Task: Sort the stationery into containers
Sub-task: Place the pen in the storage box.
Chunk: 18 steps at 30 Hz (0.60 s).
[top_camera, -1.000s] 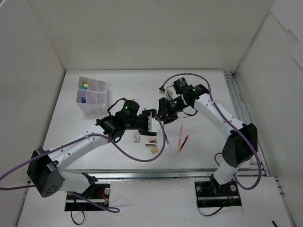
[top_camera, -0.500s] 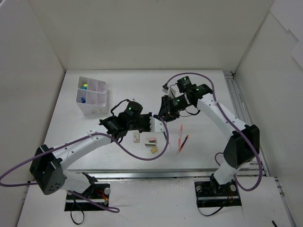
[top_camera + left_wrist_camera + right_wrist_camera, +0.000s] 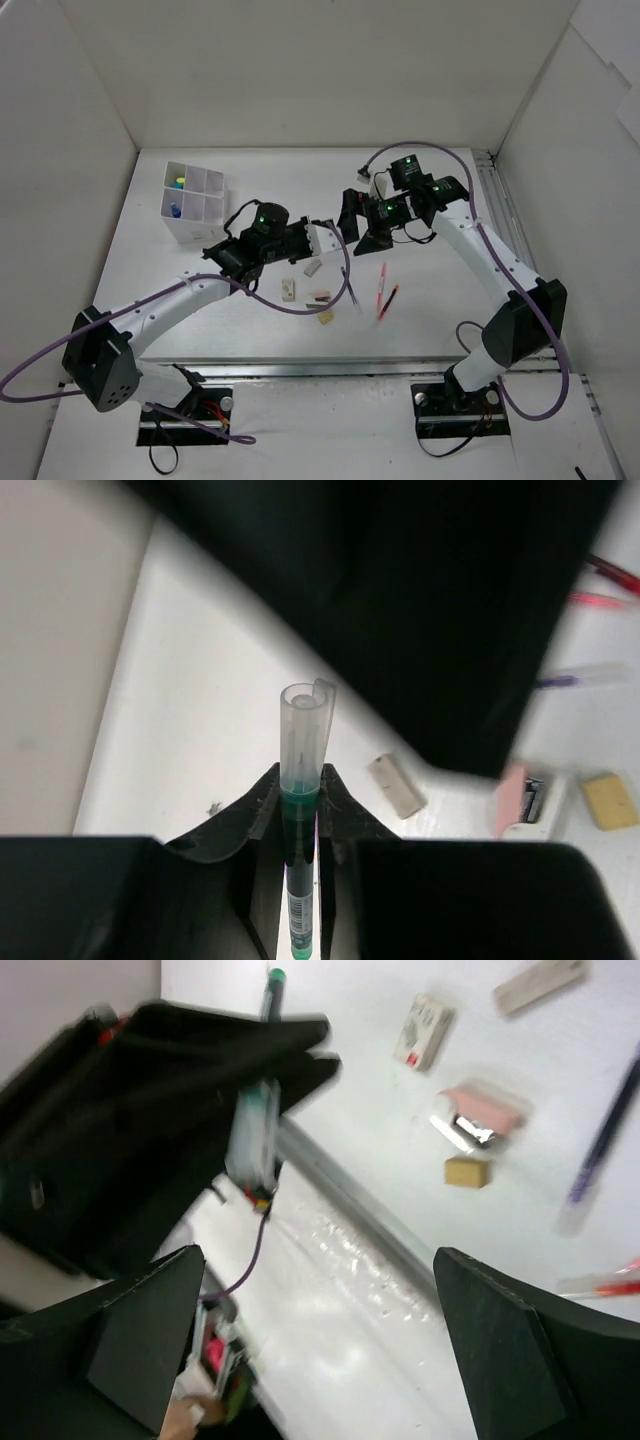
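Left gripper (image 3: 300, 792) is clamping a thin green clear-capped plastic pen (image 3: 302, 725) (cap protruding); right gripper (image 3: 362, 228), just beside, is standing open.

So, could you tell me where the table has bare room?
Bare: the far strip of the white table between the white gridded box and the right gripper, and right of the thin red pens. Crowded: the middle, around the small beige eraser and the pink stapler.

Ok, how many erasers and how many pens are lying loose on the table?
Erasers: 3 (long beige eraser, white eraser, small beige eraser)
Pens: 3 (two red pens, purple pen)
Total: 6. The green pen held in the left gripper is not counted.
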Each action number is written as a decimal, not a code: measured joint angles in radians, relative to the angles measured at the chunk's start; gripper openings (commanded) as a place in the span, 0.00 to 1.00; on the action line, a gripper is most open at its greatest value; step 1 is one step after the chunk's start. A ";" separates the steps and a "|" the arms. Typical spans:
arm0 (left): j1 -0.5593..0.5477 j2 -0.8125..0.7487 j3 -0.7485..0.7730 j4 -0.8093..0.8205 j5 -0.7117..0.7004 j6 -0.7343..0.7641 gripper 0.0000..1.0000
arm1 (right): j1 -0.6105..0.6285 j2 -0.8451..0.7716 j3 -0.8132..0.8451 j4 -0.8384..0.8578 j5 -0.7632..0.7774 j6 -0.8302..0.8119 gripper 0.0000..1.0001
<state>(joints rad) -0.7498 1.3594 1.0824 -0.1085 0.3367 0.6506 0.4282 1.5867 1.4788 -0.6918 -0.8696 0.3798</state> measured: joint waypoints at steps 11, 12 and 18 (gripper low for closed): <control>0.398 0.014 0.017 0.240 -0.164 -0.340 0.00 | -0.117 -0.224 -0.074 0.139 0.311 -0.021 0.98; 0.447 0.030 0.034 0.257 -0.167 -0.373 0.00 | -0.127 -0.228 -0.103 0.159 0.335 -0.023 0.98; 0.672 0.260 0.230 0.375 -0.200 -0.533 0.00 | -0.166 -0.232 -0.285 0.224 0.468 -0.053 0.98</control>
<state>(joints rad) -0.0780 1.6196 1.3125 0.2665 0.1364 0.1181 0.2623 1.3548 1.1942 -0.4683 -0.4015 0.3271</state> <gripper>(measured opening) 0.103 0.978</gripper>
